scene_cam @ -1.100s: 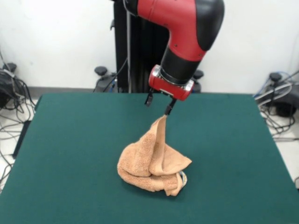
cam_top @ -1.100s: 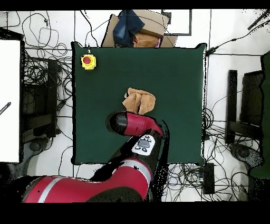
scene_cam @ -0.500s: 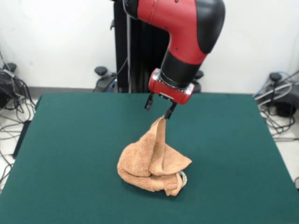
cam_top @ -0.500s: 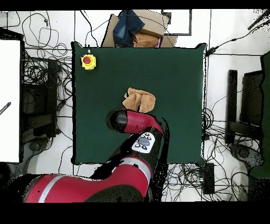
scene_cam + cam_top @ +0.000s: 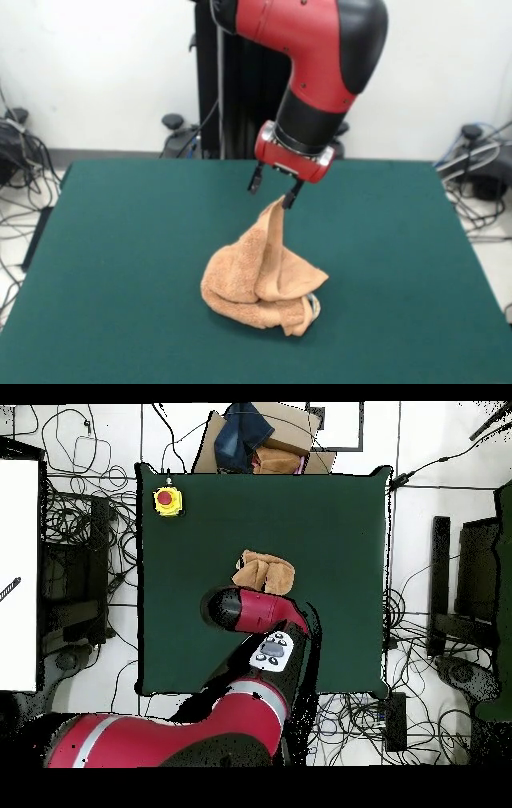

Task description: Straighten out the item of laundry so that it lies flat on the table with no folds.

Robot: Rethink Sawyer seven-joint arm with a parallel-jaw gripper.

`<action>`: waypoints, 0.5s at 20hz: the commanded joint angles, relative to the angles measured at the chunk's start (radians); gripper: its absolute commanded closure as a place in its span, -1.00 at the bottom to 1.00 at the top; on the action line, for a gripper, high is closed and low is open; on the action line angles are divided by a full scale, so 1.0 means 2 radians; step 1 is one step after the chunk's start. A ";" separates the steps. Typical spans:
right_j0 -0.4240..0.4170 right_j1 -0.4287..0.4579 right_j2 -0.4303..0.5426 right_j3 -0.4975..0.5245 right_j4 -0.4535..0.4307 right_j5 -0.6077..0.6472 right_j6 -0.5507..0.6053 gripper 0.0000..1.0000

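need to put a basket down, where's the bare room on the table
Bare felt on the table either side of the towel, out to both side edges. Crowded: the middle, where the gripper hangs over the towel, and the yellow button box corner.

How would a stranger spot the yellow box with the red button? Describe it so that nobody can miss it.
Start in the overhead view with the green table, which fills the middle of the picture. Go to its top left corner: the small yellow box with a round red button on top sits there alone. The peach-orange towel is crumpled near the table's middle, under the red arm, so the box is the only hard, bright yellow thing on the felt.
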State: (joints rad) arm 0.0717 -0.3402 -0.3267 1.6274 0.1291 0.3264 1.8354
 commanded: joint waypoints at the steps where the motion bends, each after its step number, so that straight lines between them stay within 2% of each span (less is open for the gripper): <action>1: -0.001 0.030 0.039 -0.026 0.013 0.022 0.080 -1.00; 10: -0.006 0.039 0.044 -0.032 0.014 0.032 0.078 -1.00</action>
State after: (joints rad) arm 0.0701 -0.3154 -0.3266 1.5974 0.1291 0.3264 1.8354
